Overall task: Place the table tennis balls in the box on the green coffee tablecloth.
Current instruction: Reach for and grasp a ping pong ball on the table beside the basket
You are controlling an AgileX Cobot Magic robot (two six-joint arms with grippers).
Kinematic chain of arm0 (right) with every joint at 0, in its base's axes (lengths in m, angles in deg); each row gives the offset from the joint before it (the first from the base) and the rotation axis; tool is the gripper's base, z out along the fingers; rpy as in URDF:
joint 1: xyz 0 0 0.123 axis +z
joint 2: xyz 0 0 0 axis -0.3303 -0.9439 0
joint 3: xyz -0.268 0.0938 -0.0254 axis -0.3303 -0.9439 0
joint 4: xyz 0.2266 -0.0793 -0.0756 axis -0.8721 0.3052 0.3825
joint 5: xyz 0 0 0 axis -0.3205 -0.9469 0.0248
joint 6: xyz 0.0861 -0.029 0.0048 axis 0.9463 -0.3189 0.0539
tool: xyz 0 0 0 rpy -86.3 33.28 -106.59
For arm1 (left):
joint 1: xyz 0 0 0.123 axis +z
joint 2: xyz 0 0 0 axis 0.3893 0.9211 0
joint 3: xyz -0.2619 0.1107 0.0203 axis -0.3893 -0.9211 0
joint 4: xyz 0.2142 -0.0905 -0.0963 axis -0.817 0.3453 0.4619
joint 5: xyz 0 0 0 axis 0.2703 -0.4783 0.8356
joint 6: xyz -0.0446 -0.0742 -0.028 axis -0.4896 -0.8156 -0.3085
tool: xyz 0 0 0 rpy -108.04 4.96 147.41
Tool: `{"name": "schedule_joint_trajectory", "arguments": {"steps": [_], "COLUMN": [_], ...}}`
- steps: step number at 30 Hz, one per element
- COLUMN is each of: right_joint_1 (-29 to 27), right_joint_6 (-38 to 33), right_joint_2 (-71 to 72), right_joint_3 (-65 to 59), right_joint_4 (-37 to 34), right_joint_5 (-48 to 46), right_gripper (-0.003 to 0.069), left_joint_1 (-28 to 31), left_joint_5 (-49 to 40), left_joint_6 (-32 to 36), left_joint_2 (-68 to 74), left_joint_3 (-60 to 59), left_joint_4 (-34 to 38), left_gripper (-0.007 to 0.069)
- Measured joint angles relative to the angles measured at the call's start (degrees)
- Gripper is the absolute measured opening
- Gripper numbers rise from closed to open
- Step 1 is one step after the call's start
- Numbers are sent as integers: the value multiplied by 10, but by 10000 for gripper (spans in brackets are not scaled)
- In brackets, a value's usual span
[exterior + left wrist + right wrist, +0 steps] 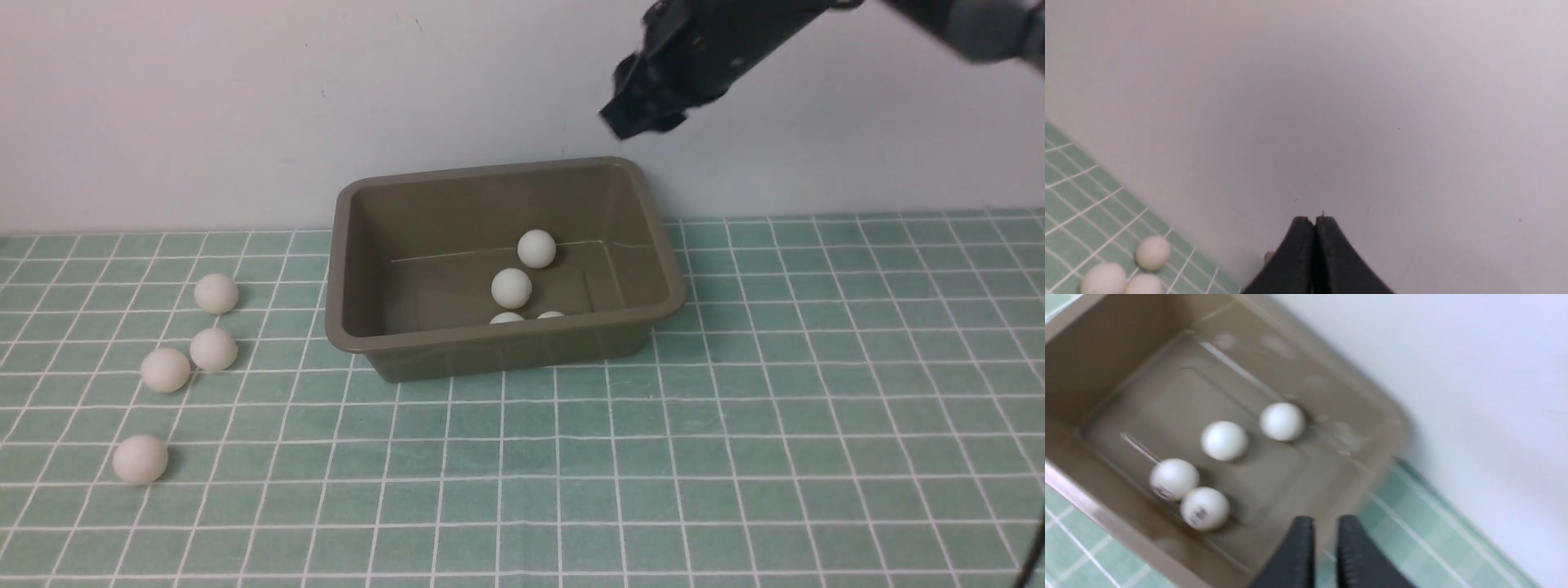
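Front view: four small matte white balls (512, 287) sit in the rounded olive-brown plastic box (506, 347) below the right pincer (1325, 522), its jaws slightly apart and empty. Four more balls (214, 349) lie far to its left on the teal checked cloth (735, 449). Left pincer (1314, 222) is pressed closed.

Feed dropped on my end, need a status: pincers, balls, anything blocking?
Left pincer shut, empty. Right pincer barely open, empty, raised beside box. Four balls inside, four loose balls on tablecloth, robot's left. Nothing in the way.

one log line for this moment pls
balls: four in box, four on cloth left of it | left gripper: shut, empty | right gripper: slightly open, empty, raised over box edge
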Motion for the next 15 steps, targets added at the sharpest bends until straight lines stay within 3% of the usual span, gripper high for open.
{"name": "schedule_joint_trajectory", "arguments": {"steps": [3,6,11,13,15], "right_joint_1": [-30,-76,-124,-135,-138], "right_joint_6": [0,0,-14,-18,-20], "right_joint_2": [68,155,262,304,347], "right_joint_3": [0,1,-9,-29,-66], "right_joint_4": [7,5,-10,-11,-10], "right_joint_5": [-31,-48,-52,-52,-53], "right_gripper": [0,-13,-15,-15,-15], "left_joint_1": [0,0,0,0,0], "left_joint_5": [95,131,-3,-106,-223], "left_joint_6": [-19,-4,-19,-69,-124], "left_joint_2": [0,3,48,93,141], "left_joint_3": [-1,45,185,260,317], "left_joint_4": [0,-109,-362,-462,-514], "left_gripper": [-14,-3,29,49,68]}}
